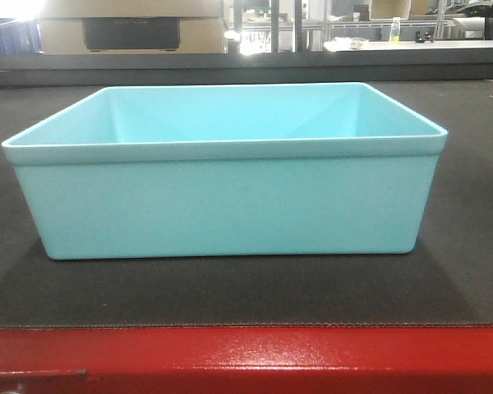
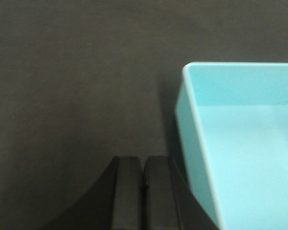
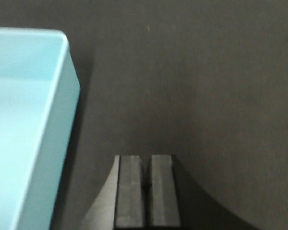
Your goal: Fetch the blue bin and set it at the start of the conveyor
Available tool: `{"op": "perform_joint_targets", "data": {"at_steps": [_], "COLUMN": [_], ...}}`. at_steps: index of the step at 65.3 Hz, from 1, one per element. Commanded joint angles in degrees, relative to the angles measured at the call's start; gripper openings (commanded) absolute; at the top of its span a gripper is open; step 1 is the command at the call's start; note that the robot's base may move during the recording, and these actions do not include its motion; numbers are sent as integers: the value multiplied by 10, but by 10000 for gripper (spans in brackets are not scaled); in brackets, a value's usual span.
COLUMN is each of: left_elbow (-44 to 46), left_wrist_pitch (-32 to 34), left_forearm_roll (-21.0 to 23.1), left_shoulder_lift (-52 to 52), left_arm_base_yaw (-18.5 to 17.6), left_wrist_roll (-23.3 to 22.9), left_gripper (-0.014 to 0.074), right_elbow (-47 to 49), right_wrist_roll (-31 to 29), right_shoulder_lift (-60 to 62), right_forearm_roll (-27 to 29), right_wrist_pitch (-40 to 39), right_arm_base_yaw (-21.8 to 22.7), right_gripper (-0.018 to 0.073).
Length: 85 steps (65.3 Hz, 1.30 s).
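The blue bin (image 1: 226, 176) sat square on the dark woven belt of the conveyor start (image 1: 468, 271), filling the middle of the front view, with the glossy red end edge (image 1: 246, 361) running along the bottom of the frame. It was empty, and to my eye already where the task wanted it. In the left wrist view the left gripper (image 2: 144, 199) hung at the bottom centre, its fingers (image 2: 128, 196) pressed together with nothing between them, just beside the bin's corner wall at lower right. In the right wrist view the right gripper (image 3: 147, 191) matched it, fingers (image 3: 132, 191) nearly together and bare, the bin off to the left. The tub looked light, thin-walled and fairly stiff, its smooth tapered sides likely slippery; I'd judge the rolled rim (image 1: 230, 149) on the two short ends the surest place to take hold.
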<state>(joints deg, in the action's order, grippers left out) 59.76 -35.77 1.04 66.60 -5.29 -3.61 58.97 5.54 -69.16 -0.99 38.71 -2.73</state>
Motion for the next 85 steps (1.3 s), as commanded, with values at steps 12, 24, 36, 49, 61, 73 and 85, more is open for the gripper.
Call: {"op": "perform_joint_targets", "data": {"at_steps": [12,24,36,49,61,73,85], "left_elbow": [-153,-268,-326,-333,-333,-333,-333], "left_wrist_pitch": [69,127,133,132,131,126,127], "left_forearm_roll": [-3,-2,-2,-2,-2,-2,-2], "left_shoulder_lift": [-125,-235,-359,-497,-568,-575,-576], "left_arm_base_yaw": [19,19,19,19,19,19,19], "left_wrist_roll": [36,36,36,36,36,36,36], "left_gripper": [-111,-111,-111,-111,-111,-111,-111], "right_elbow": [-210,-314,-336,-336,-336,-336,-336], "right_wrist_roll": [-5,-5,-5,-5,-5,-5,-5], "right_shoulder_lift": [125,228,348,475,534,540,540], "right_forearm_roll": [-10,-18,-54,-65,-65,-65,-65], "right_wrist_pitch": [-155,-213,-211,-217,-224,-231,-231], "right_arm_base_yaw": [5,5,5,5,5,5,5], "right_gripper": [-162,-162,-162,-162,-162,-162,-162]}}
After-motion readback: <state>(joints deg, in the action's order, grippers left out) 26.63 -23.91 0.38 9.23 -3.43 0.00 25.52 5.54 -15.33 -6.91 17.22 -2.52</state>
